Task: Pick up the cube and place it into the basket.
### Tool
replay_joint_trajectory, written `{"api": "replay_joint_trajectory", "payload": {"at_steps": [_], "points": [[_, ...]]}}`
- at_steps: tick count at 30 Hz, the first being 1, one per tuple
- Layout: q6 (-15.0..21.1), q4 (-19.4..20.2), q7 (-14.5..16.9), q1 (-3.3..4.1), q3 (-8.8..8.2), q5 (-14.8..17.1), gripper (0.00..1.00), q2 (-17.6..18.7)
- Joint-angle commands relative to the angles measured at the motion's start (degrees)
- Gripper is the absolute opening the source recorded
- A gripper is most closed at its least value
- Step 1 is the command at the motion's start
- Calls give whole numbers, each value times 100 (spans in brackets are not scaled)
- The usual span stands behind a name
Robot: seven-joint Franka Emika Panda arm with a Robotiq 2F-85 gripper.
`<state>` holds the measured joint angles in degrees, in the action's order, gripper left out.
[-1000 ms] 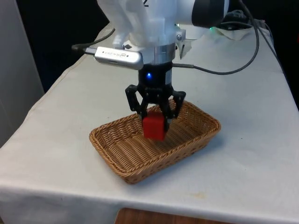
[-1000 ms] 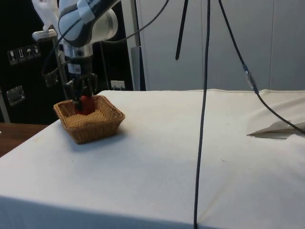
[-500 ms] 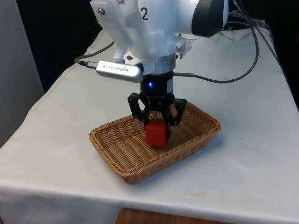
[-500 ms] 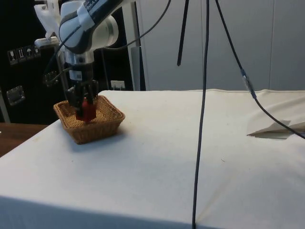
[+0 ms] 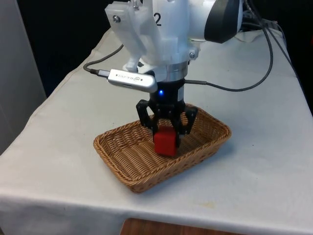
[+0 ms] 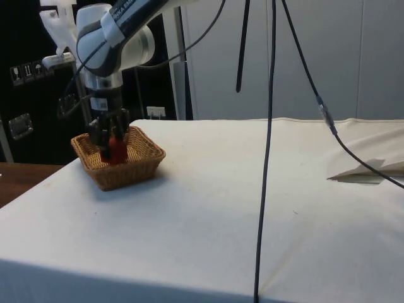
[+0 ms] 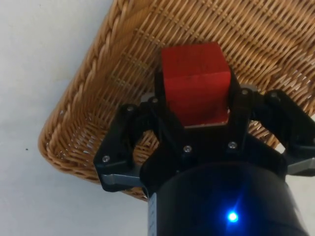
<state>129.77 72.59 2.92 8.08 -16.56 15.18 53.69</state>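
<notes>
A white-clothed table (image 5: pixel 274 147) carries a woven wicker basket (image 5: pixel 127 169), with a crumpled fold of cloth (image 6: pixel 372 169) well apart from the basket.

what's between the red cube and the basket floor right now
Nothing lies there: in the front view the red cube, held by the gripper, hangs low inside the basket over bare wicker; whether it touches the floor I cannot tell.

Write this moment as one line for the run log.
phase: placing | tool: shut on red cube | cube: inside wicker basket, below rim | release: not yet done
</notes>
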Motion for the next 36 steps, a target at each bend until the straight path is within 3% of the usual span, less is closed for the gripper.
{"api": "replay_joint_trajectory", "payload": {"at_steps": [1,4,5,10,11,13,14,18,19,22,23,36], "points": [[-63,-29,-46,29,-40,-46,0,29],[-11,0,0,11,-17,-6,0,11],[-74,-23,-40,46,-69,-46,0,29],[-74,-17,-34,69,-97,-46,0,29],[-74,-17,-34,69,-97,-52,1,34],[-40,0,0,46,-69,-17,14,17],[-74,-17,-34,74,-97,-57,14,34],[-74,-17,-40,74,-97,-69,53,34],[-74,-17,-40,74,-97,-74,73,34],[-74,-17,-40,74,-97,-80,98,34],[-40,0,0,52,-69,-52,100,17],[-160,-34,-23,69,-109,-80,100,-92]]}}
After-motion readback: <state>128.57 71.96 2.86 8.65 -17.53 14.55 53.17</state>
